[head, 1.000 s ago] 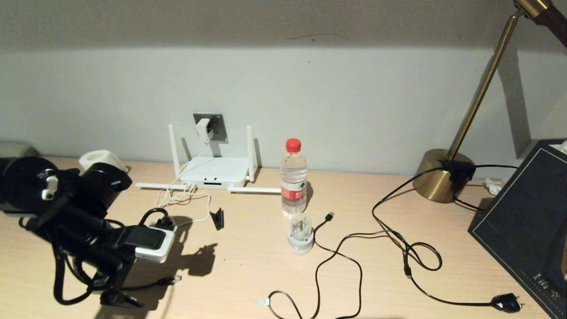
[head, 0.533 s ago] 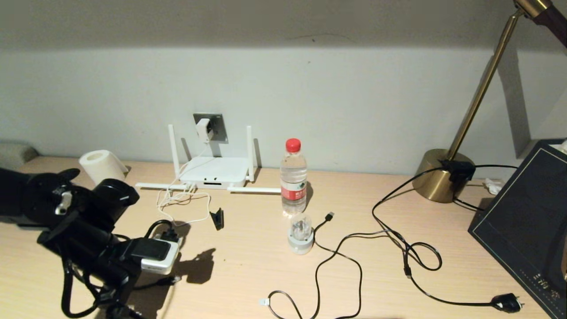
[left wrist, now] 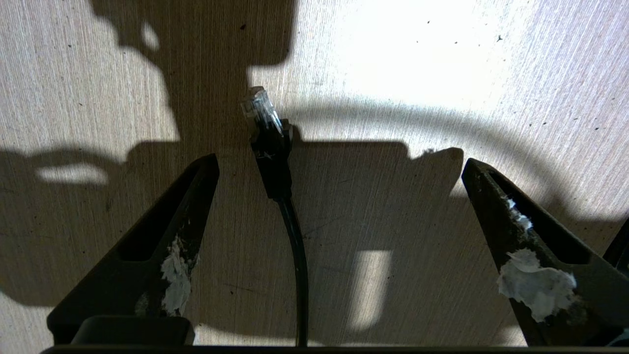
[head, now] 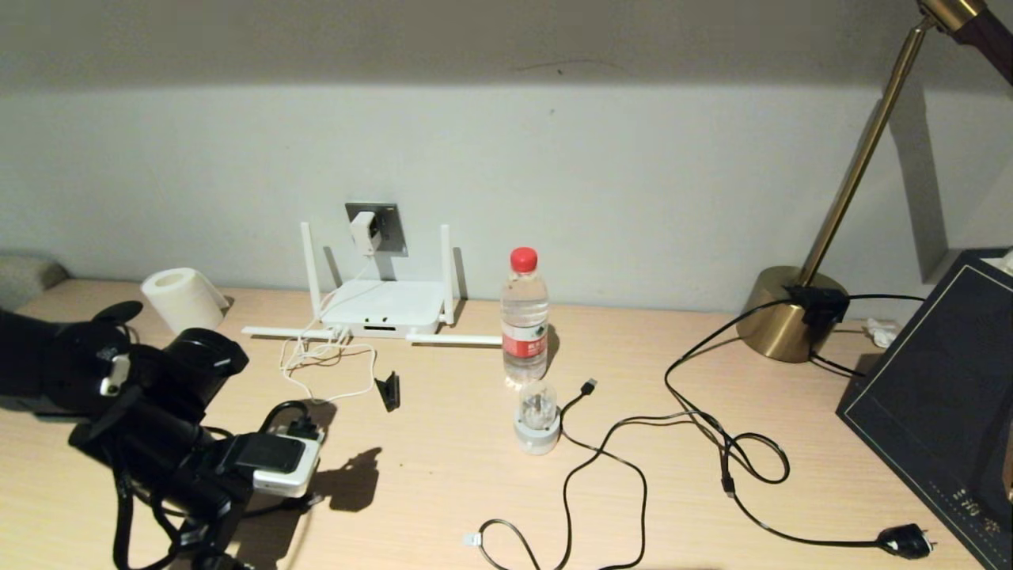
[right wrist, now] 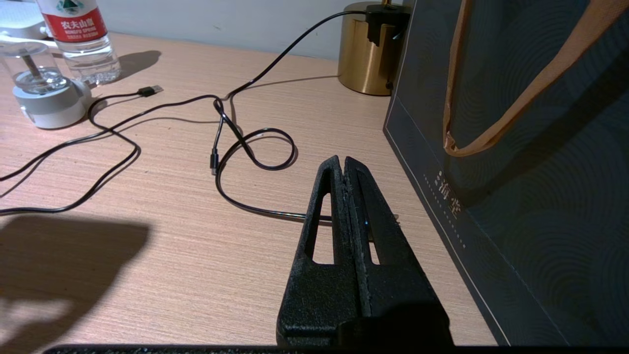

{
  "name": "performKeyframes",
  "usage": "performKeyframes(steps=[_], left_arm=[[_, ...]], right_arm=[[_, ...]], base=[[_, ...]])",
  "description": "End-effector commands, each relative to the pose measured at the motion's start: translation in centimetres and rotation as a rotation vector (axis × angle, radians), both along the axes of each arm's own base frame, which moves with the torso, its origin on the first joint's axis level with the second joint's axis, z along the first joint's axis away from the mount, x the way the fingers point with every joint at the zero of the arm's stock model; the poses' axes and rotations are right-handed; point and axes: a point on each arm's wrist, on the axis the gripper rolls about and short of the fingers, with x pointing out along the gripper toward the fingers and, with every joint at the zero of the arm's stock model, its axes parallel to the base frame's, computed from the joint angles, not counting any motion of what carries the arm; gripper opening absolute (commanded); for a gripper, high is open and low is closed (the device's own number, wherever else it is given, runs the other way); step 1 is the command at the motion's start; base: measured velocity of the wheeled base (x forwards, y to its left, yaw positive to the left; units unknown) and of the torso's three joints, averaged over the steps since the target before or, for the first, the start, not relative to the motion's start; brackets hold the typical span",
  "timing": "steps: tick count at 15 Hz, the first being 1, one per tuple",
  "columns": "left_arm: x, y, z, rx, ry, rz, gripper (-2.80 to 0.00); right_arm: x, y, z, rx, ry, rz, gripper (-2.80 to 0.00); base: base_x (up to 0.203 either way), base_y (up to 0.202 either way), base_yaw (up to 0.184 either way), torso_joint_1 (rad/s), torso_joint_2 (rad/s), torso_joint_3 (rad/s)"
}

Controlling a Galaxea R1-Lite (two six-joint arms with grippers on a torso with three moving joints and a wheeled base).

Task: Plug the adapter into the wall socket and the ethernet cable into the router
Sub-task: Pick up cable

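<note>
The white adapter [head: 362,231] sits plugged into the grey wall socket [head: 385,227], and its thin white cord hangs down to the white router [head: 384,309] below. The black ethernet cable [left wrist: 295,246] lies flat on the table, its clear plug tip [left wrist: 261,109] pointing away from the wrist. My left gripper [left wrist: 339,167] is open just above the table with the cable between its fingers, nearer one finger [left wrist: 196,196] and untouched. In the head view my left arm [head: 158,412] covers the gripper at the near left. My right gripper [right wrist: 342,164] is shut on nothing, low beside the dark bag.
A water bottle [head: 525,317], a round white-and-clear gadget [head: 537,418], a small black clip [head: 388,391] and a paper roll [head: 180,297] stand on the table. Black cables [head: 633,443] loop across the middle to a mains plug [head: 902,541]. A brass lamp base [head: 783,317] and dark bag [head: 942,396] stand at right.
My left arm has drawn back toward the table's near edge and sunk lower over the ethernet cable. Nothing else has moved.
</note>
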Motion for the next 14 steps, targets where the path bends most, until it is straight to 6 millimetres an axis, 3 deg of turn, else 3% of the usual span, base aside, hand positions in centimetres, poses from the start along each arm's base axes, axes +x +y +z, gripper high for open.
performKeyframes(steps=[1, 2, 3, 11, 14], left_arm=[[-0.1, 0.0, 0.0, 0.000, 0.002, -0.006, 0.00], [-0.1, 0.0, -0.1, 0.001, 0.005, -0.005, -0.07], [-0.1, 0.1, -0.1, 0.000, 0.012, 0.009, -2.80], [0.3, 0.0, -0.3, -0.003, 0.000, 0.023, -2.80], [0.1, -0.3, 1.2, -0.018, -0.096, 0.014, -2.80]], right_arm=[[0.3, 0.0, -1.0, -0.001, 0.035, 0.001, -2.80], [0.3, 0.0, -1.0, -0.001, 0.035, 0.001, -2.80], [0.3, 0.0, -1.0, -0.001, 0.035, 0.001, -2.80], [0.3, 0.0, -1.0, -0.001, 0.035, 0.001, -2.80], [0.3, 0.0, -1.0, -0.001, 0.035, 0.001, -2.80]], base=[[0.000, 0.000, 0.000, 0.000, 0.00, 0.000], [0.000, 0.000, 0.000, 0.000, 0.00, 0.000], [0.000, 0.000, 0.000, 0.000, 0.00, 0.000], [0.000, 0.000, 0.000, 0.000, 0.00, 0.000], [0.000, 0.000, 0.000, 0.000, 0.00, 0.000]])
